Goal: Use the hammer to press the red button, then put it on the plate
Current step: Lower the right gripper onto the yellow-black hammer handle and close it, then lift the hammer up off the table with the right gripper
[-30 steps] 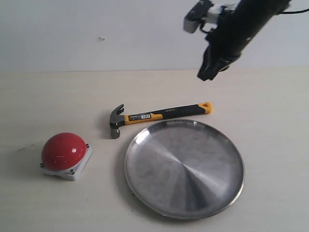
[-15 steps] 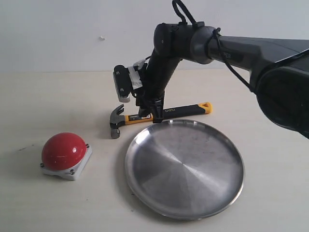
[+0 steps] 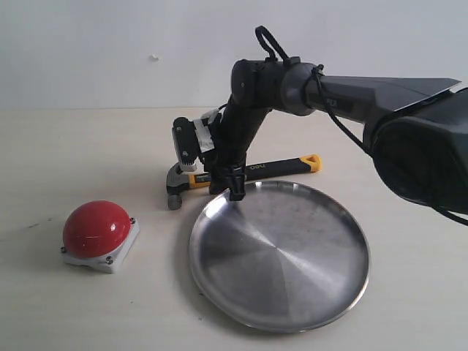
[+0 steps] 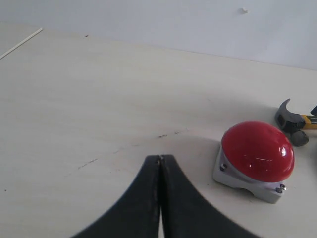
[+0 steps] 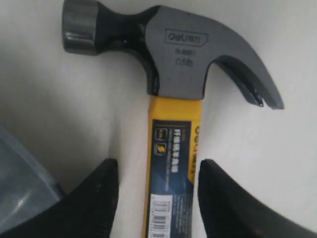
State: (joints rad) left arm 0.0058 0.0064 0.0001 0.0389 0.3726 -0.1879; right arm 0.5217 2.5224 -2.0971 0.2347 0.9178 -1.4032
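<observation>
The hammer [image 3: 272,168] lies flat on the table just behind the plate [image 3: 292,270], with its dark head [image 3: 175,187] to the left. My right gripper [image 3: 225,184] is down over the yellow handle near the head. In the right wrist view it [image 5: 158,166] stands open, one finger [image 5: 105,179] on each side of the handle [image 5: 174,148], with a gap showing on both sides. The red button [image 3: 96,228] sits at front left on its white base. My left gripper [image 4: 160,159] is shut on nothing, high over the table, apart from the red button [image 4: 257,149].
The plate's rim [image 5: 20,184] lies close beside one right finger. A pale wall runs along the back of the light table. The hammer's claw [image 4: 289,117] shows past the button in the left wrist view.
The right arm swung down from the upper right to the hammer's handle and its jaws opened. Over the last half second it sank a little lower. The hammer, button and plate stayed put.
</observation>
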